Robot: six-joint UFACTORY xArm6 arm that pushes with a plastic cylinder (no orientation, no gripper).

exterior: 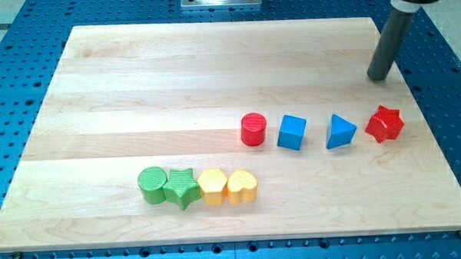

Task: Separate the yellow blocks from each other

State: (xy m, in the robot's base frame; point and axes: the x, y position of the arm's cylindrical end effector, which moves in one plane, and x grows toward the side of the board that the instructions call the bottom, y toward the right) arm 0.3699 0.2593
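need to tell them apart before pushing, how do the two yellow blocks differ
The yellow hexagon has flat sides; the yellow heart is rounded with a notched top. The hexagon sits at the view's left, touching the green star; the heart ends the row at the view's right, its far side free. Both are yellow, similar in size, and touch each other. My tip is far off, at the view's top right.
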